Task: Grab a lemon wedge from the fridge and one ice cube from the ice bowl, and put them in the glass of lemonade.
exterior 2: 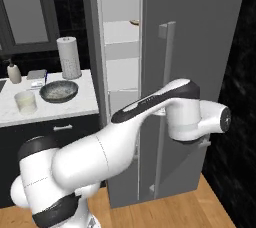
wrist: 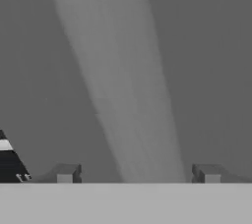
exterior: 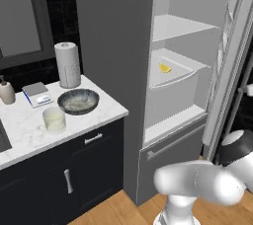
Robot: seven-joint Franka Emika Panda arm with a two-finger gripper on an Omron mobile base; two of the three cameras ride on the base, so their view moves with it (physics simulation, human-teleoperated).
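Standing spread wide in the hand view, the tool [wrist: 135, 174] is showing its two small dark fingertips [wrist: 66, 173] either side of the long vertical grey bar handle [wrist: 133, 95] without gripping it; it is holding nothing. In the right base view the white arm is reaching round the swung-out grey door, the hand sitting against that handle [exterior 2: 166, 107].

The nearest risk, as I judge it, is the withdrawal: if the hand is backing off at a slant, one fingertip could be catching the bar and dragging the door partway shut, narrowing the way in. The door is also standing between the arm and the shelves, so swinging round it too tightly could be knocking its edge.

Further in, the tall grey fridge [exterior: 113, 71] is standing open, and the tiny bright yellow lemon wedge [exterior: 164, 68] is lying on a white middle shelf behind a low front lip. Approaching flat could be pushing the wedge to the back; pinching such a small slice off-centre could be squirting it away.

Farthest off, on the white marble desk [exterior: 29, 130], the short clear tumbler of pale cream-yellow lemonade [exterior: 54, 120] is standing just beside the wide shallow dark grey ice bowl [exterior: 78, 101], so a careless drop could be landing in the wrong vessel.
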